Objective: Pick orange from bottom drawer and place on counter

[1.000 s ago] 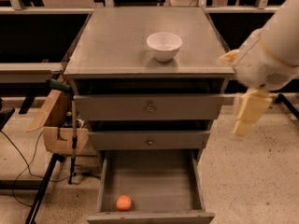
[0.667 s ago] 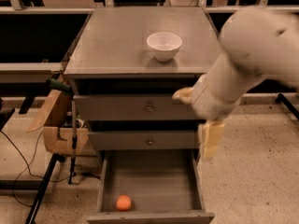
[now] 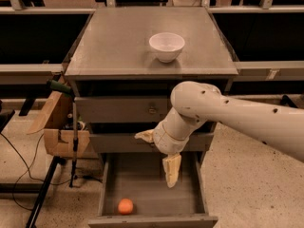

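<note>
The orange (image 3: 125, 206) lies on the floor of the open bottom drawer (image 3: 142, 184), near its front left corner. The counter (image 3: 123, 42) is the grey cabinet top above, with a white bowl (image 3: 166, 46) on its right half. My gripper (image 3: 159, 153) hangs over the middle of the open drawer, in front of the middle drawer's face, up and to the right of the orange and apart from it. Its two cream fingers are spread, one pointing down (image 3: 171, 170), and it holds nothing. My white arm reaches in from the right.
The two upper drawers (image 3: 118, 109) are slightly open. A cardboard box (image 3: 57, 127) and a stand with cables sit on the floor left of the cabinet. Dark benches flank the cabinet on both sides.
My arm has swung from the cabinet's right side leftward and down, bringing the gripper over the open bottom drawer. The orange and the bowl have not moved.
</note>
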Controlling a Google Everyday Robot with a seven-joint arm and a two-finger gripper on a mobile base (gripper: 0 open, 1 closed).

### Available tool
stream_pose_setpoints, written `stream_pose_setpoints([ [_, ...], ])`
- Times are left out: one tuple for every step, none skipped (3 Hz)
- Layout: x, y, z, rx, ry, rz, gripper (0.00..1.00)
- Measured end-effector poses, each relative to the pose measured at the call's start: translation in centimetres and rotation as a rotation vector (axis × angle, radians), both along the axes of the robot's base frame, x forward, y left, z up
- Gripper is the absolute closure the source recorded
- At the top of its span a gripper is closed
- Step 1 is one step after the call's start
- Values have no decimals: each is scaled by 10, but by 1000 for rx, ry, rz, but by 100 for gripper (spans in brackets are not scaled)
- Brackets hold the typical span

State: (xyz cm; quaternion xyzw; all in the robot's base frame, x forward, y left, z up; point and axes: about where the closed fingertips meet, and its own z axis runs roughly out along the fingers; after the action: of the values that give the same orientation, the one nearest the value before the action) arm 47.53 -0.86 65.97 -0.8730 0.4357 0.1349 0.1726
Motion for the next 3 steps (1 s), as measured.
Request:
stream_pose_setpoints([
  [0,0,0,0,0,0,0],
  [2,1,-13,-25,11,15,0],
  [19,-4,-68,-93,18,133,0],
])
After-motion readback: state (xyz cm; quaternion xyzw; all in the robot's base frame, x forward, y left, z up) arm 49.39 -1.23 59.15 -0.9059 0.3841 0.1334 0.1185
